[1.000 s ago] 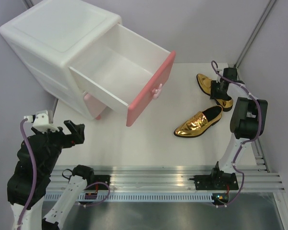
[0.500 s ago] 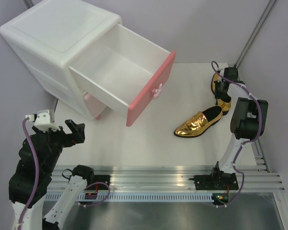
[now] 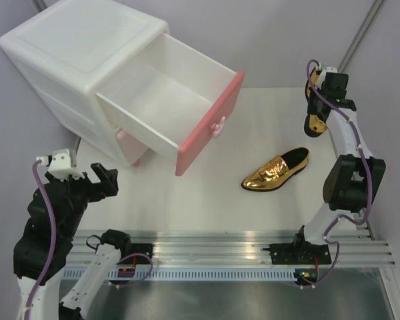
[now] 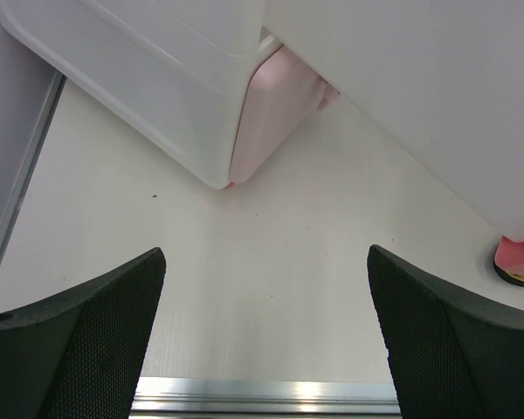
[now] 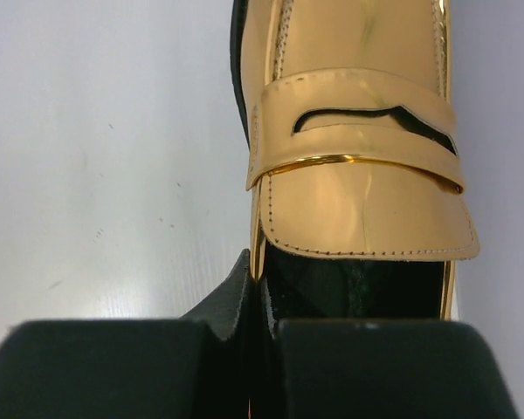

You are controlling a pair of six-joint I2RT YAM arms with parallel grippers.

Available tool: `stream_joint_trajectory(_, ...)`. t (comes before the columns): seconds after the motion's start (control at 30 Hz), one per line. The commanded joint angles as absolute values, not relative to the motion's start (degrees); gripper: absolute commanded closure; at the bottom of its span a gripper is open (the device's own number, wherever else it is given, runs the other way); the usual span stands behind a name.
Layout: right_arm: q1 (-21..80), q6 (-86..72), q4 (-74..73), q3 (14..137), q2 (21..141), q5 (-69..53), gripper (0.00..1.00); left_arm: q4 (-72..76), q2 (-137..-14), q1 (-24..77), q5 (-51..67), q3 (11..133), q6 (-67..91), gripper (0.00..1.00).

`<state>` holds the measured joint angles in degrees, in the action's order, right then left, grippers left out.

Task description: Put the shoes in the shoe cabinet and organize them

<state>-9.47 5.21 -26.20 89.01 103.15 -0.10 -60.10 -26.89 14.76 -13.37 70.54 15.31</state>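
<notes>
The white shoe cabinet (image 3: 87, 47) stands at the back left, its upper drawer (image 3: 163, 100) with the pink front (image 3: 210, 123) pulled out, nothing inside. One gold shoe (image 3: 277, 171) lies on the table right of centre. A second gold shoe (image 3: 313, 124) hangs heel down off the table at the far right, with my right gripper (image 3: 318, 107) shut on its side wall. In the right wrist view the fingers (image 5: 264, 288) pinch that gold shoe (image 5: 367, 175) at the rim of its dark opening. My left gripper (image 3: 104, 181) stands open near the front left, holding nothing.
In the left wrist view my left gripper (image 4: 266, 262) faces the cabinet's pale pink lower front (image 4: 271, 113) and a pink foot (image 4: 522, 257). An aluminium rail (image 3: 220, 247) runs along the near edge. Grey walls close in on both sides.
My right gripper has shut on the far gold shoe and lifted it off the table, up and toward the back. The left arm and the other shoe have not moved.
</notes>
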Motion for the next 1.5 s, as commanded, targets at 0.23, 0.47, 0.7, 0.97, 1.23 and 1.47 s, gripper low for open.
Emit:
stream_joint_trajectory(0.23,-3.61,1.58,-22.06,100.97,89.83,1.31,0.99,-58.18,-29.0,15.03,-13.71,74.18,14.76,0.0)
stream_joint_trajectory(0.47,3.68,1.05,-21.71,106.61,84.91,1.85,0.99,-58.27,-30.76,14.94,-11.08,75.06,16.26,0.0)
stream_joint_trajectory(0.7,8.43,-1.57,-17.15,108.9,79.81,0.26,1.0,-58.97,-31.11,14.94,-10.9,75.76,16.52,0.0)
stream_joint_trajectory(0.97,10.28,-13.78,-7.74,111.7,77.69,-11.5,0.99,-59.24,-31.46,14.94,-10.81,75.85,17.14,0.0)
stream_joint_trajectory(1.23,16.95,-25.57,-1.07,114.79,80.07,-19.42,0.99,-59.76,-32.52,14.94,-11.51,77.52,17.05,0.0)
stream_joint_trajectory(1.47,28.28,-28.65,0.79,116.01,82.44,-18.81,1.0,-60.2,-32.87,14.94,-11.69,77.61,17.14,0.0)
